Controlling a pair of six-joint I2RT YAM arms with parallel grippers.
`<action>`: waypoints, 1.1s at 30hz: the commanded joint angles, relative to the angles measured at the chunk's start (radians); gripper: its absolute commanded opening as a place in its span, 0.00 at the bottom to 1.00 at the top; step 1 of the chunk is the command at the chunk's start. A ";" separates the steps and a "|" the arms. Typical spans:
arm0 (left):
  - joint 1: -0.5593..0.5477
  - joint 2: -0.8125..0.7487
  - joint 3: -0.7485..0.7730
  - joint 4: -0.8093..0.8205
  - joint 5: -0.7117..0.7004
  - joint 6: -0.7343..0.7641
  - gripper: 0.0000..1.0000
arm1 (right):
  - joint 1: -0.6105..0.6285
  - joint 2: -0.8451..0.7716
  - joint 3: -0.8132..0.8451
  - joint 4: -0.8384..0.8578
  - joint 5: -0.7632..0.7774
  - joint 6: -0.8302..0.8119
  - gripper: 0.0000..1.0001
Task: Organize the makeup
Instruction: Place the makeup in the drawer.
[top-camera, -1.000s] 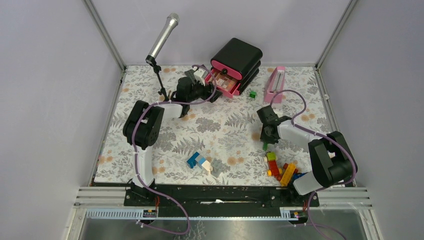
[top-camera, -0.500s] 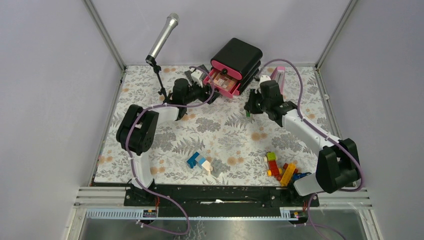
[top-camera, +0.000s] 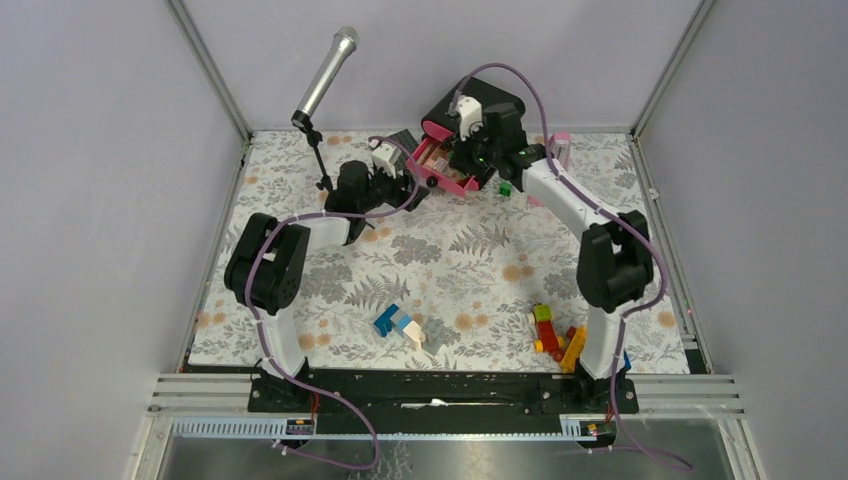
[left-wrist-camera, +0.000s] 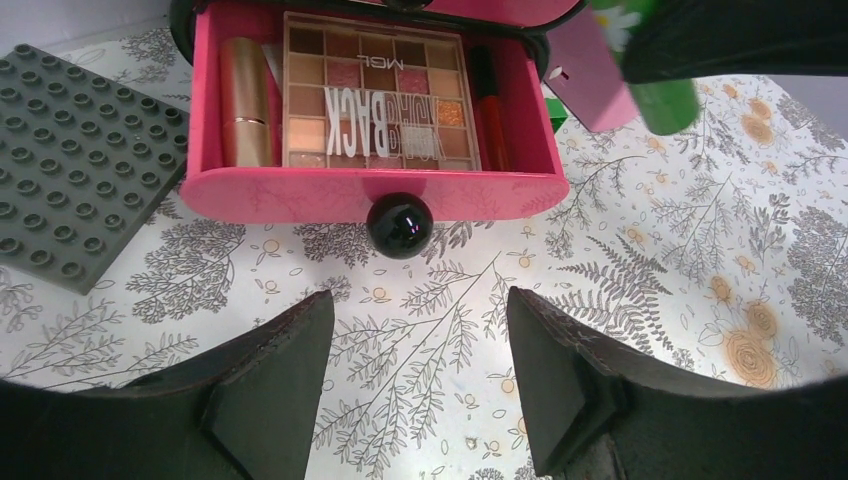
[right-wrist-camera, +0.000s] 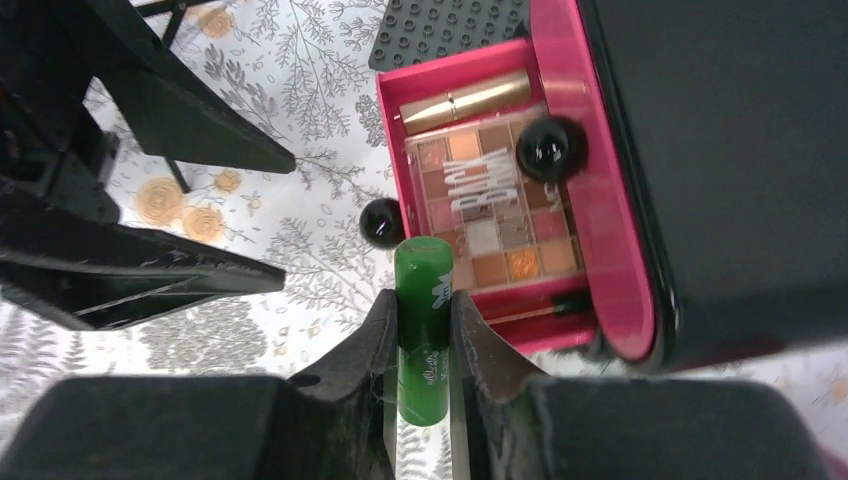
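Grips a green tube (right-wrist-camera: 423, 265) in the right gripper (right-wrist-camera: 422, 305) close by the open pink drawer (left-wrist-camera: 380, 190) at the counter's (top-camera: 450, 260) far edge, with rose-gold lipstick (left-wrist-camera: 245, 100), brown palette (left-wrist-camera: 375, 95) and red pencil (left-wrist-camera: 490, 105) lying inside, and holds the left gripper (left-wrist-camera: 418, 300) spread wide and empty just before the drawer's black knob (left-wrist-camera: 399, 225)

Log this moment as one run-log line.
left gripper: open, facing knob | right gripper: shut on green tube, at open pink drawer | inside: lipstick, palette, red pencil
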 joint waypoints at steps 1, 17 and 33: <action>0.011 -0.064 0.005 0.016 -0.005 0.039 0.68 | 0.038 0.078 0.150 -0.069 -0.019 -0.267 0.06; 0.011 -0.025 0.024 -0.008 0.010 0.060 0.68 | 0.070 0.190 0.180 0.104 0.140 -0.441 0.09; 0.011 0.077 0.121 -0.037 0.000 0.100 0.67 | 0.077 -0.080 -0.061 0.270 0.209 -0.152 0.60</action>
